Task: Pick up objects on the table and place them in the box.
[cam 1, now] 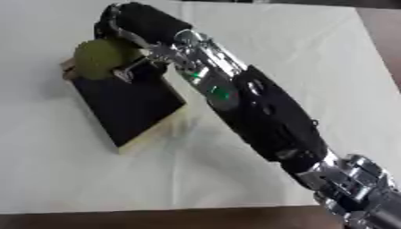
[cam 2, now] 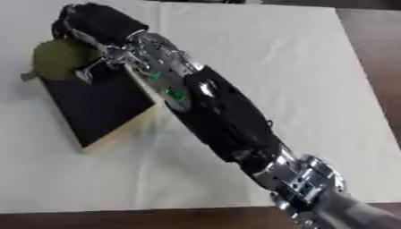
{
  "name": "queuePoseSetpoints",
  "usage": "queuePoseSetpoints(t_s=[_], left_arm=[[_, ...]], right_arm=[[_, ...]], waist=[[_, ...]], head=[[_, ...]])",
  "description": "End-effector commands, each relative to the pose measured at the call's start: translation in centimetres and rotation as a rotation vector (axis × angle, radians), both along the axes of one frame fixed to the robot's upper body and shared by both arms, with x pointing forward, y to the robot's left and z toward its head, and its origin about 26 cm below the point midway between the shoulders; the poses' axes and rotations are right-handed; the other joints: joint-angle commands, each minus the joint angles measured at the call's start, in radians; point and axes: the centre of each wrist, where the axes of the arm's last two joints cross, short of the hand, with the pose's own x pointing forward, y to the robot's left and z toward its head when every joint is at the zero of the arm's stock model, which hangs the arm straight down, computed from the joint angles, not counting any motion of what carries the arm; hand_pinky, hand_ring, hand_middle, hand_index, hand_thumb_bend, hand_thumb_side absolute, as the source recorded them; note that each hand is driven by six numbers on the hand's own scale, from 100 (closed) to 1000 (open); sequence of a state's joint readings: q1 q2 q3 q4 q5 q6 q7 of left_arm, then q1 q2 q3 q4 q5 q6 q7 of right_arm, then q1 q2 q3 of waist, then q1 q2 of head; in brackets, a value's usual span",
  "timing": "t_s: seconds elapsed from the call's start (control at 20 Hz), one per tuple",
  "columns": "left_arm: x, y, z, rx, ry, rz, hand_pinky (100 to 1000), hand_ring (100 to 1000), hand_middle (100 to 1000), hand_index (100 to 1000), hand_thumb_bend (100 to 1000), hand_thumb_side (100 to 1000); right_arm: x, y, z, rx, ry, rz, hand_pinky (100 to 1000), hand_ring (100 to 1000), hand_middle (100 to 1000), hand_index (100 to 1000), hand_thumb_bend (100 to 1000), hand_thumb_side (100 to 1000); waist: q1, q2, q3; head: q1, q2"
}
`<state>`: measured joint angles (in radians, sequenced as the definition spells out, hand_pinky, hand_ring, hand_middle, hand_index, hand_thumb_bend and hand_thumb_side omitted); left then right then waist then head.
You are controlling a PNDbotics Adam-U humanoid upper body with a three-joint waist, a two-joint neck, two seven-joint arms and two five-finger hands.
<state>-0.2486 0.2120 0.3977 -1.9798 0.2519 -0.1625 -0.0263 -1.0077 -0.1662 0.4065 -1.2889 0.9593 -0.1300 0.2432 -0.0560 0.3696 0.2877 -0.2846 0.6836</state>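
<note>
Right hand point(cam 1: 137, 22) reaches over the box's point(cam 1: 125, 105) far end, fingers curled around the green object point(cam 1: 98, 58) at its seven o'clock, above the white surface point(cam 1: 313, 53).

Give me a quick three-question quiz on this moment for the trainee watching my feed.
1. True or false: the right hand reaches from the lower right across the white table to the far end of the box.
2. Which colour is the round object by that hand? A) red B) olive green C) blue
3. Fill in: the inside of the box looks ____.

Key: 1 true. 2 B. 3 black.
</note>
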Motion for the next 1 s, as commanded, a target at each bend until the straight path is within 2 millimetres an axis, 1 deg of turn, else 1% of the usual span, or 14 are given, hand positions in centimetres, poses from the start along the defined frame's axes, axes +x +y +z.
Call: queuePoseSetpoints(t_s=[0.05, 0.15, 0.25, 0.3, 0.35, 0.4, 0.45, 0.5, 0.55, 0.65, 0.75, 0.85, 1.0], left_arm=[[-0.2, -0.1, 0.9, 0.019, -0.032, -0.011, 692, 671, 703, 746, 100, 606], [-0.2, -0.1, 1.0, 0.019, -0.033, -0.011, 692, 671, 703, 746, 100, 606], [-0.2, -0.1, 1.0, 0.02, -0.033, -0.011, 692, 671, 703, 746, 100, 607], [-0.2, -0.1, 1.0, 0.021, -0.033, -0.01, 692, 671, 703, 746, 100, 607], [-0.2, -0.1, 1.0, 0.021, -0.033, -0.01, 692, 671, 703, 746, 100, 607], [-0.2, -0.1, 1.1, 0.021, -0.033, -0.009, 692, 671, 703, 746, 100, 607], [-0.2, -0.1, 1.1, 0.021, -0.032, -0.009, 692, 671, 703, 746, 100, 607], [-0.2, -0.1, 1.1, 0.022, -0.032, -0.008, 692, 671, 703, 746, 100, 607], [-0.2, -0.1, 1.1, 0.022, -0.032, -0.007, 692, 671, 703, 746, 100, 607], [-0.2, 0.0, 1.0, 0.021, -0.03, -0.004, 692, 670, 703, 746, 100, 607], [-0.2, 0.0, 1.0, 0.022, -0.03, -0.001, 692, 670, 702, 746, 100, 607], [-0.3, 0.1, 1.0, 0.022, -0.028, 0.003, 693, 670, 702, 745, 100, 607], [-0.3, 0.2, 1.0, 0.021, -0.026, 0.012, 693, 670, 702, 745, 100, 607]], right_arm=[[0.7, 0.6, -0.7, -0.008, -0.011, -0.008, 766, 673, 459, 610, 100, 100], [1.0, 0.7, -1.8, -0.013, 0.008, -0.018, 767, 679, 465, 616, 100, 100], [1.3, 0.6, -2.5, -0.031, 0.022, -0.027, 772, 705, 494, 647, 105, 100], [1.4, 0.6, -2.8, -0.043, 0.026, -0.033, 782, 731, 524, 678, 165, 100], [1.5, 0.5, -2.9, -0.052, 0.026, -0.036, 800, 773, 580, 727, 233, 100], [1.5, 0.5, -2.9, -0.061, 0.023, -0.037, 811, 802, 615, 755, 257, 100], [1.4, 0.5, -2.9, -0.069, 0.023, -0.036, 826, 840, 671, 785, 284, 100], [1.3, 0.4, -2.8, -0.08, 0.022, -0.032, 848, 884, 749, 813, 317, 100], [1.2, 0.3, -2.5, -0.088, 0.017, -0.031, 864, 909, 782, 836, 304, 100], [0.8, 0.1, -1.5, -0.085, -0.002, -0.03, 874, 926, 805, 853, 293, 100], [0.0, -0.3, 0.2, -0.053, -0.038, -0.024, 875, 927, 808, 856, 276, 100], [-1.2, -1.0, 2.4, -0.011, -0.078, -0.006, 873, 922, 805, 854, 259, 100], [-3.8, -3.0, 6.2, 0.064, -0.144, 0.022, 867, 912, 799, 849, 257, 100]], waist=[[0.007, -0.016, 0.006], [0.005, -0.015, 0.009], [0.002, -0.016, 0.01], [0.0, -0.016, 0.009], [-0.001, -0.016, 0.009], [-0.002, -0.016, 0.008], [-0.002, -0.016, 0.008], [-0.002, -0.017, 0.007], [-0.003, -0.017, 0.006], [-0.003, -0.018, 0.003], [-0.003, -0.021, -0.001], [-0.003, -0.024, -0.006], [-0.003, -0.029, -0.015]], head=[[-0.006, -0.013], [-0.005, -0.013], [-0.003, -0.012], [-0.002, -0.012], [0.0, -0.012], [0.001, -0.012], [0.002, -0.012], [0.004, -0.011], [0.005, -0.011], [0.009, -0.009], [0.013, -0.008], [0.018, -0.006], [0.027, -0.004]])
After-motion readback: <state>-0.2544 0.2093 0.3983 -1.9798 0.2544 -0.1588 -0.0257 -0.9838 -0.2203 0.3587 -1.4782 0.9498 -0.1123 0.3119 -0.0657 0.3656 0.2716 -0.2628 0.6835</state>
